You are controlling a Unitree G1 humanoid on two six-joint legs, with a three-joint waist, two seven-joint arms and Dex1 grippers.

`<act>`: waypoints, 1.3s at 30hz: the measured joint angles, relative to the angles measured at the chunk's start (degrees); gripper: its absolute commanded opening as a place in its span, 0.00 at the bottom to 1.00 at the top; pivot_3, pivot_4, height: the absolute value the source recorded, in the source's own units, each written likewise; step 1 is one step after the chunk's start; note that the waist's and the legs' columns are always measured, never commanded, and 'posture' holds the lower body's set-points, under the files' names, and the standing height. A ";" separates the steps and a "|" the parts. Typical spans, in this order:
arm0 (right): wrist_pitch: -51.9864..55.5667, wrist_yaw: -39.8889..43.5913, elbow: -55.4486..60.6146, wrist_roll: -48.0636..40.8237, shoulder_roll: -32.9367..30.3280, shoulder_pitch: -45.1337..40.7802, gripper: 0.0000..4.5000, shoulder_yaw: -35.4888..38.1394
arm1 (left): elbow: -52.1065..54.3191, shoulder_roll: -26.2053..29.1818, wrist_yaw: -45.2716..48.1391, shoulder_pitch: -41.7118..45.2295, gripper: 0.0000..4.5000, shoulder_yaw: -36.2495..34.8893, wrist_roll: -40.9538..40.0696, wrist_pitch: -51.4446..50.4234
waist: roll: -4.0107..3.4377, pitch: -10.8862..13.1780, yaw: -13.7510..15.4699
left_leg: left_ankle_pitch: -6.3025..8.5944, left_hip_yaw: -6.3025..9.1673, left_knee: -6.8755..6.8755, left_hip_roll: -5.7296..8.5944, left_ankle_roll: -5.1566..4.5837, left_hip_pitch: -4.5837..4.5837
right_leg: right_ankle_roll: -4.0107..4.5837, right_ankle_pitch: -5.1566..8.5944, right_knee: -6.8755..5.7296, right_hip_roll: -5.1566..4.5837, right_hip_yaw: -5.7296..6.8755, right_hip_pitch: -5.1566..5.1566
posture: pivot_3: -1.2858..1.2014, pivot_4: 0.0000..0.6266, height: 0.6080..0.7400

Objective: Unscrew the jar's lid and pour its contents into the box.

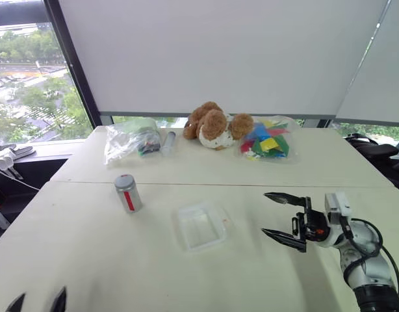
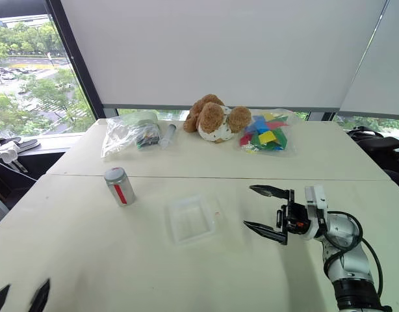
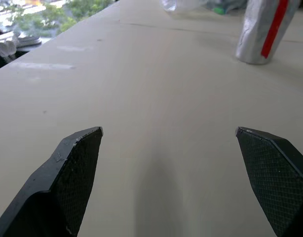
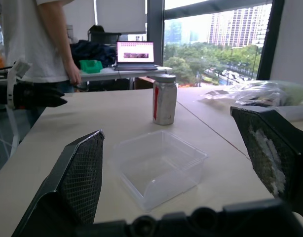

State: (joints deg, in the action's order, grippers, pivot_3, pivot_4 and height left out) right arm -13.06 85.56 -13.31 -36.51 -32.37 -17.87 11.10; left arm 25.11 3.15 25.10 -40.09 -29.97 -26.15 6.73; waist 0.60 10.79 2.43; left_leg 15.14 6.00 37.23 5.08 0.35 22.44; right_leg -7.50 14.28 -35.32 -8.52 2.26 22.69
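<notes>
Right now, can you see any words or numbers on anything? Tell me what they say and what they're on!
No text can be read.
Jar: a plain red stripe, no letters visible.
Laptop on the far desk: pinkish lines on its screen, too small and blurred to read.
Bags: no label legible.
Box: clear plastic, no markings visible.

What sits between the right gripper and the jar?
The box, empty, lies between the right gripper and the jar, as the right wrist view shows.
</notes>
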 measured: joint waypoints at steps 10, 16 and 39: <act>-2.60 2.09 -6.55 1.96 -0.10 -1.54 1.00 0.25 | 7.14 -2.70 -19.55 20.14 0.99 15.33 17.93 -12.82 | -0.07 -0.03 -0.15 | -0.13 -0.08 -0.10 0.04 -0.16 -0.03 | -0.22 -0.24 -0.10 0.08 0.00 0.15 | 0.52 0.24 1.00; -3.60 2.61 -7.22 2.02 -0.11 -1.67 1.00 0.85 | 2.66 -2.56 -25.19 32.74 0.99 19.72 22.49 -20.25 | -0.08 -0.03 -0.27 | -0.18 -0.05 -0.05 0.04 -0.09 -0.06 | -0.26 -0.28 -0.16 0.12 -0.02 0.12 | 0.52 0.24 1.00; -1.17 -3.40 0.69 2.05 0.15 2.06 1.00 0.42 | -27.63 0.69 -31.43 56.68 0.94 19.86 26.80 -13.49 | -0.07 -0.03 -0.18 | -0.36 0.08 -0.07 0.00 0.20 -0.04 | -0.27 -0.41 -0.23 0.30 -0.02 0.19 | 0.52 0.24 1.00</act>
State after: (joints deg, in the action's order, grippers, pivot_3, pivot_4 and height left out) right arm -14.23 82.17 -12.61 -34.46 -32.22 -15.81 11.52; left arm -2.52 3.84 -6.33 16.59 -10.12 0.66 -6.76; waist 0.53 10.76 2.25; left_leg 14.78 6.08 37.16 5.08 0.56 22.41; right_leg -7.77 13.87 -35.54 -8.23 2.24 22.88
